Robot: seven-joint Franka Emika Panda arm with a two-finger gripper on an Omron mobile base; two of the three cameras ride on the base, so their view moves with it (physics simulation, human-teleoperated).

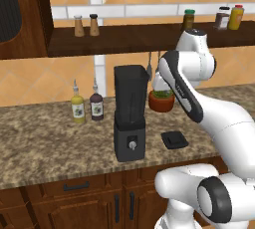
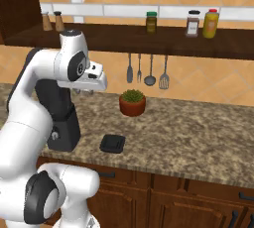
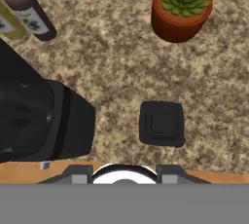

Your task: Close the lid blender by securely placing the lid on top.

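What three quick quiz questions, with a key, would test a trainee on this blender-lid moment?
1. True or false: the lid already sits on the blender.
2. Which lies nearer the lid: (a) the potted plant, (b) the two sauce bottles?
3. What does the gripper hold?

Key
1. False; it lies flat on the counter, beside the blender's base, apart from it.
2. (a).
3. Nothing; it is open, raised above the counter, and the lid lies untouched below.
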